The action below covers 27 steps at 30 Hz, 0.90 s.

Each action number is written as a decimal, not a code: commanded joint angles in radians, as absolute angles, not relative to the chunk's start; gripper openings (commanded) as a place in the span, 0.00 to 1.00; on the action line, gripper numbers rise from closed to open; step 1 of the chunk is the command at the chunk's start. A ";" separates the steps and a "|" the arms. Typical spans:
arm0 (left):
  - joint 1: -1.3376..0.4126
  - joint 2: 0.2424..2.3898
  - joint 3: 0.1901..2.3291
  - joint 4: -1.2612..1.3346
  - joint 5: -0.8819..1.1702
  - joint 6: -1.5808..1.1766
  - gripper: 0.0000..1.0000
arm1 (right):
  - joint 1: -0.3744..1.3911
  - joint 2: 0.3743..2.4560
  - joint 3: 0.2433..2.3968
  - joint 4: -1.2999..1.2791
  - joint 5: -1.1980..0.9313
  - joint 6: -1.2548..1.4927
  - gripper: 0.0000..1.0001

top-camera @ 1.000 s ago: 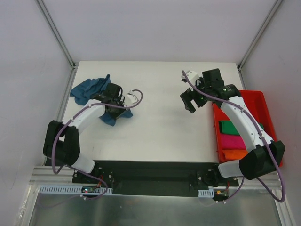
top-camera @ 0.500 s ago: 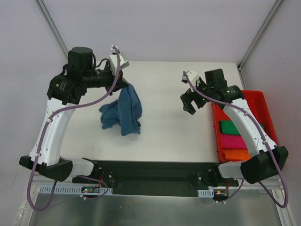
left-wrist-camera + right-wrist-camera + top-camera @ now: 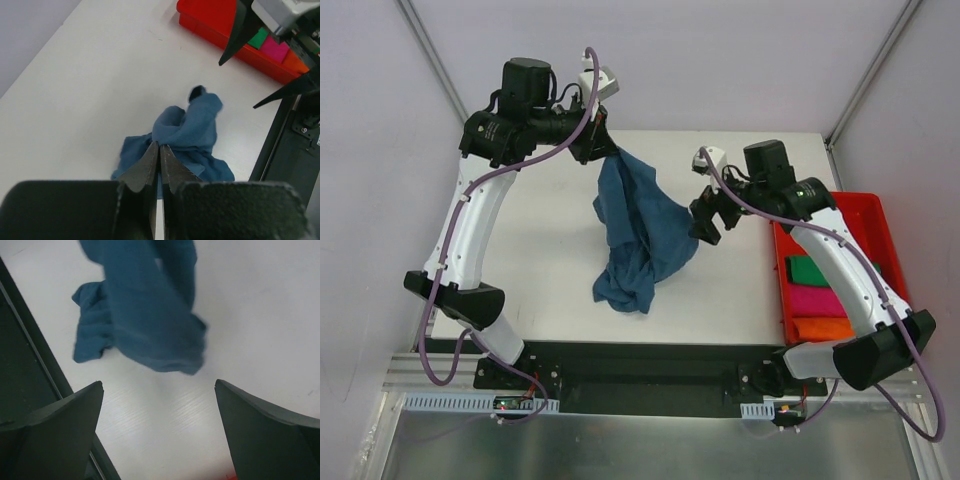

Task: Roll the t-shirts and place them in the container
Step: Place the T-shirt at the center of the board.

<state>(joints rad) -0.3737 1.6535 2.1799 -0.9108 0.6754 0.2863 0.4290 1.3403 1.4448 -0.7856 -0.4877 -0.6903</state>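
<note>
Teal shirt (image 3: pixel 642 225): hung from left gripper (image 3: pixel 602 147), which is clenched on an upper fold; lower end bunched on table (image 3: pixel 740 290). Right gripper (image 3: pixel 706 214): spread wide, empty, just beside the cloth. Advised: a free hem corner to be taken, the shirt laid flat before rolling.

White table (image 3: pixel 725 290), pale grey walls (image 3: pixel 670 60), metal corner posts (image 3: pixel 439 68)

Teal t-shirt (image 3: pixel 145 315): motion-blurred, upper part cut off by right wrist view's top edge. Red tray (image 3: pixel 868 215) and green shirt (image 3: pixel 807 270): partly hidden beneath right arm (image 3: pixel 835 250), overhead.
</note>
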 commanded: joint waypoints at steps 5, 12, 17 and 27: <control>-0.377 1.588 2.169 -0.894 0.666 0.250 0.00 | 0.537 1.477 1.494 -0.718 -0.494 -0.650 0.97; -0.365 1.520 2.092 -0.897 0.653 0.275 0.00 | 0.548 1.598 1.585 -0.632 -0.425 -0.620 0.97; -0.347 1.488 2.057 -0.913 0.647 0.291 0.00 | 0.537 1.673 1.666 -0.583 -0.488 -0.594 0.96; -0.282 1.405 1.950 -0.937 0.640 0.348 0.00 | 0.540 1.831 1.675 -0.353 -0.609 -0.525 0.96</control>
<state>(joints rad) -0.3031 1.4609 1.9778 -0.9329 0.6445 0.3077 0.5327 1.7508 1.6367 -0.4698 -0.5529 -0.5751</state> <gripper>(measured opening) 0.006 0.961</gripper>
